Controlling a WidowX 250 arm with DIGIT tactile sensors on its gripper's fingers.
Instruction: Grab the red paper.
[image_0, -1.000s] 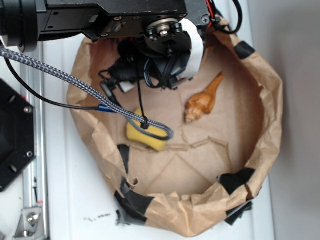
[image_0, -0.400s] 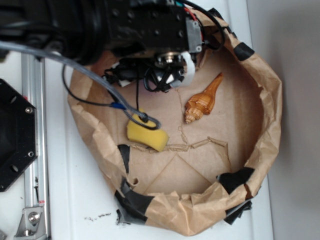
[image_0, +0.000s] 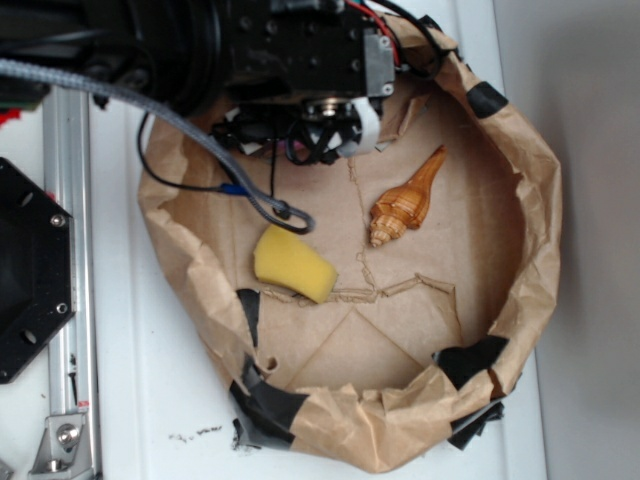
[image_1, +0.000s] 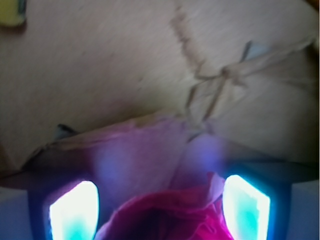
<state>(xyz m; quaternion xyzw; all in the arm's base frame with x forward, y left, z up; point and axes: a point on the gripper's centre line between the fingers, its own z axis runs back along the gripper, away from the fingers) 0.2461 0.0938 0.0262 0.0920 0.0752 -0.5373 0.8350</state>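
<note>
Fingers (image_1: 75, 210) seen spread apart in wrist view, red paper (image_1: 165, 220) lodged between them; firm grasp cannot be told. Gripper (image_1: 160, 212) positioned near paper bowl wall (image_0: 540, 200); yellow sponge (image_0: 293, 263) and seashell (image_0: 405, 203) left apart.

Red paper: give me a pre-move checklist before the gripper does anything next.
1. Red paper sits between the fingertips in the wrist view: ok.
2. Gripper closed firmly on the paper: cannot tell; the glowing pads flank it, but contact is unclear.
3. Paper visible from the exterior view: not ok; the arm covers that spot.
4. Yellow sponge apart from the gripper: ok.
5. Seashell apart from the gripper: ok.
6. Brown paper wall near the gripper: cannot tell how close; a paper fold lies just ahead of the fingers.
</note>
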